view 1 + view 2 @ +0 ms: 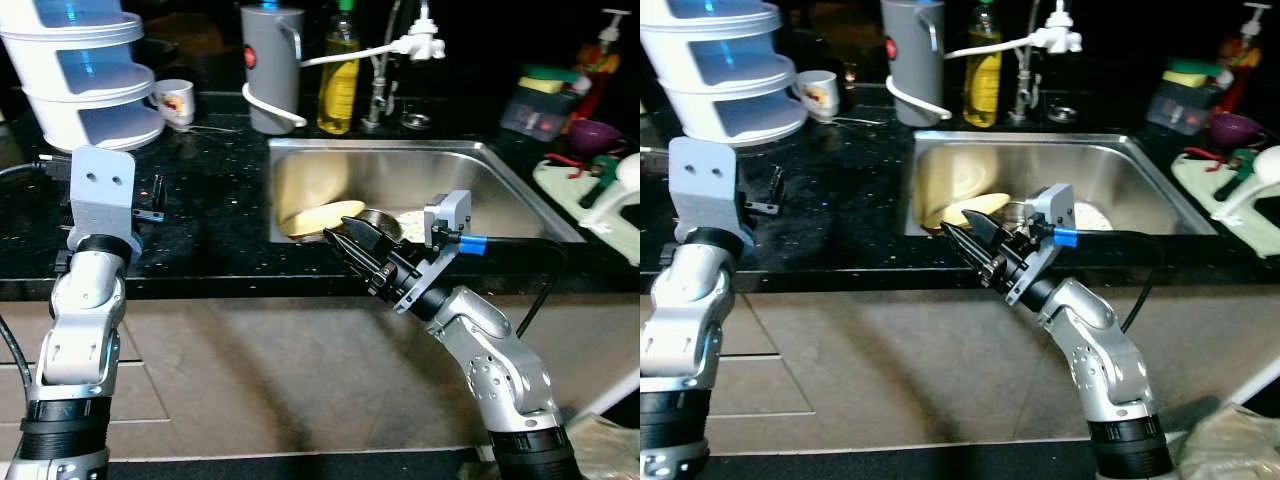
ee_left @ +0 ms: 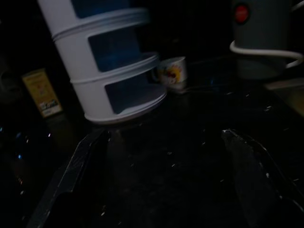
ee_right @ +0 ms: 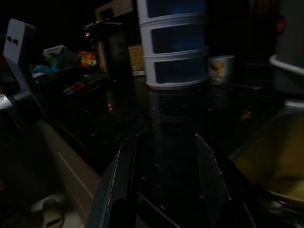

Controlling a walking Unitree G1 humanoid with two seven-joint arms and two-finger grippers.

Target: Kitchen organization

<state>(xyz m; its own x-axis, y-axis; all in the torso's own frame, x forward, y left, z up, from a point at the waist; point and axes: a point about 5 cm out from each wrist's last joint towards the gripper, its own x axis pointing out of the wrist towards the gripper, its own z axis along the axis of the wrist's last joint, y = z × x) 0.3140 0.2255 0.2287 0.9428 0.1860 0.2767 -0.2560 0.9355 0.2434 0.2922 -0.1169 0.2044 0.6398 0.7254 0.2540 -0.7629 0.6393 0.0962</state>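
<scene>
My right gripper (image 1: 338,241) hovers open over the front edge of the steel sink (image 1: 500,170), its fingers (image 3: 118,185) pointing left with nothing between them. Just behind it in the sink lie a yellow plate (image 1: 318,216), a dark round pot (image 1: 381,221) and a patterned white plate (image 1: 412,218). My left gripper (image 1: 150,198) rests low over the black counter (image 1: 215,190) left of the sink. Its fingers (image 2: 73,175) are spread wide and empty, aimed toward a white tiered container (image 2: 109,61) and a small printed mug (image 2: 172,72).
A grey kettle (image 1: 271,66), a yellow bottle (image 1: 339,70) and the faucet (image 1: 383,60) stand behind the sink. At the right are a sponge caddy (image 1: 541,100), a purple bowl (image 1: 593,133) and a white board with utensils (image 1: 590,190). Cabinet fronts (image 1: 280,370) lie below the counter.
</scene>
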